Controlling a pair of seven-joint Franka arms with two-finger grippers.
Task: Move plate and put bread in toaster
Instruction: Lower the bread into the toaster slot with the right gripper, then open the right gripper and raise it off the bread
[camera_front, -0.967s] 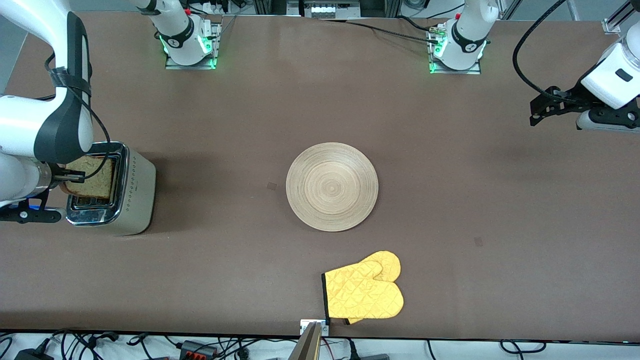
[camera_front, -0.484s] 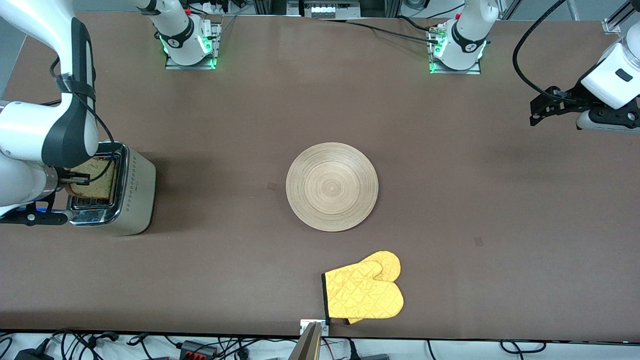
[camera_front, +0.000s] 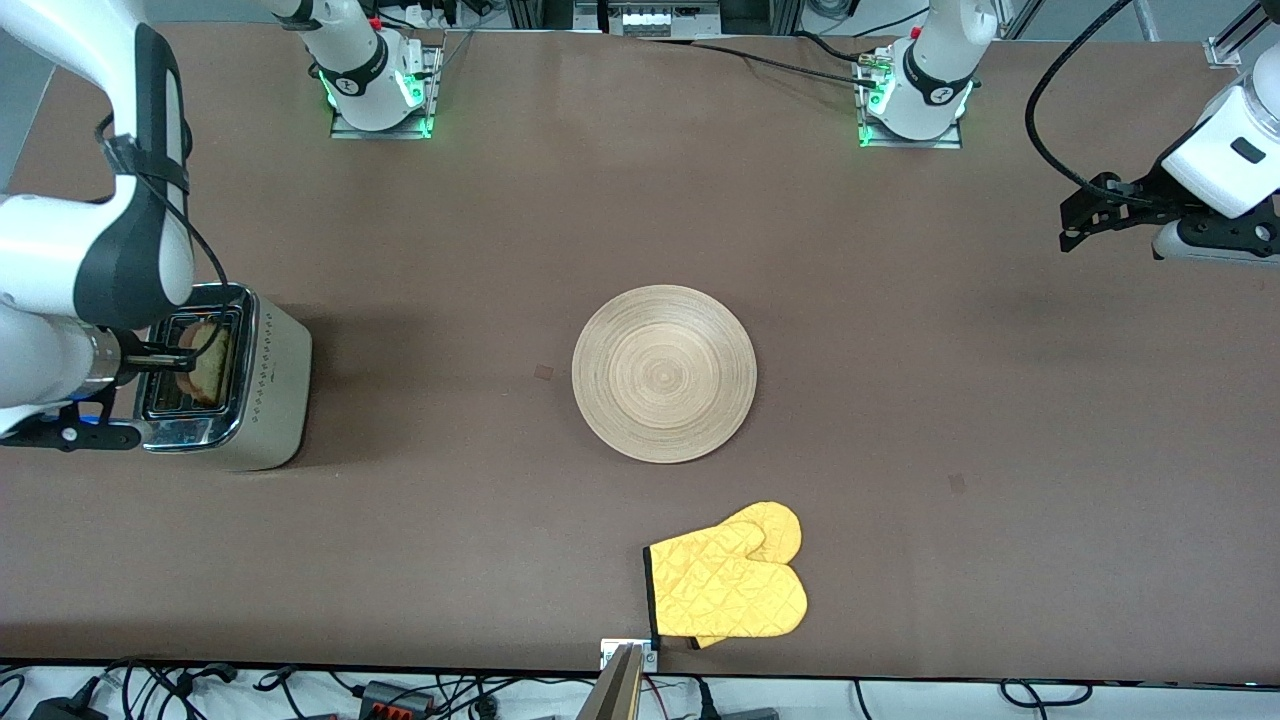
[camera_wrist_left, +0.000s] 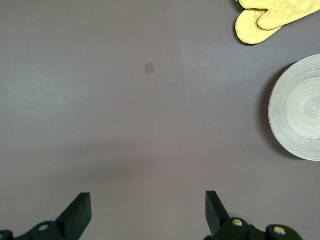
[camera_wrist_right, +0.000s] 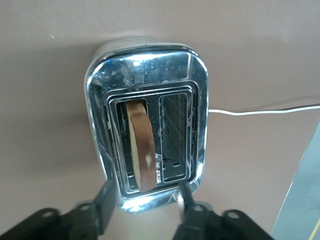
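The toaster (camera_front: 270, 390) stands at the right arm's end of the table. The bread (camera_front: 207, 362) sits on edge, slightly leaning, in its slot on the plate's side, sunk mostly below the chrome top (camera_wrist_right: 145, 65). In the right wrist view the bread (camera_wrist_right: 141, 145) is free of both fingers. My right gripper (camera_front: 170, 358) hovers just over the toaster, open (camera_wrist_right: 145, 200). The wooden plate (camera_front: 664, 373) lies bare at the table's middle. My left gripper (camera_front: 1075, 225) waits open (camera_wrist_left: 148, 210) over the left arm's end, away from the plate (camera_wrist_left: 297, 107).
A yellow oven mitt (camera_front: 728, 585) lies nearer the front camera than the plate, close to the table edge. The toaster's white cord (camera_wrist_right: 260, 111) trails across the table toward the table's end.
The bread has dropped from my right gripper deeper into the toaster slot. The right gripper has opened and let it go. The left arm has not moved.
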